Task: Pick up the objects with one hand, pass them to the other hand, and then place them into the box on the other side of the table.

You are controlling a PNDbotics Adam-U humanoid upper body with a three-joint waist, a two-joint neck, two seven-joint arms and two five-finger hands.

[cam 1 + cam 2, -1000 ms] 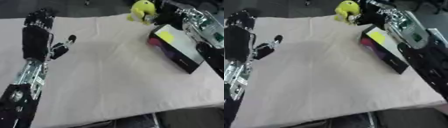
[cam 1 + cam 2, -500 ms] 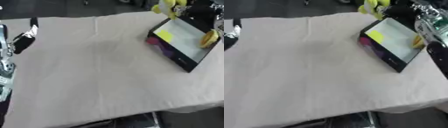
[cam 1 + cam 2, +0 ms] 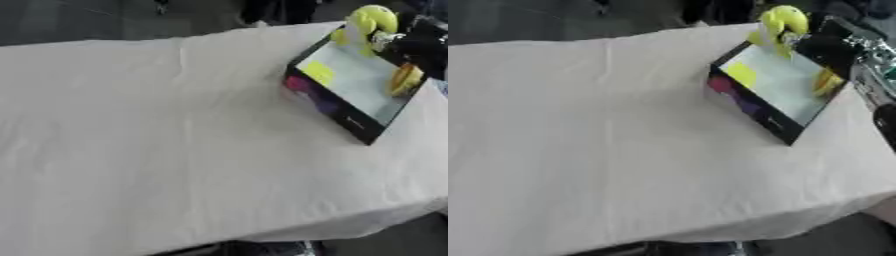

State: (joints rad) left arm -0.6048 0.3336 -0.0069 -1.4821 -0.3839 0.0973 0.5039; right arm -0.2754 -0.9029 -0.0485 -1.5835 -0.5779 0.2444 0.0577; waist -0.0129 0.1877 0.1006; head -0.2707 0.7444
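One hand (image 3: 826, 46), the right, against a yellow object (image 3: 783, 21) over the box (image 3: 773, 85).

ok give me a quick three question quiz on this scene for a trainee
1. True or false: the box sits on the robot's right side of the table.
2. Multiple choice: the yellow object by the right hand is
A. at the box's far corner
B. in the middle of the cloth
C. at the table's left edge
3. Fill in: the table is covered with a pale ____.

Key: 1 true; 2 A; 3 cloth
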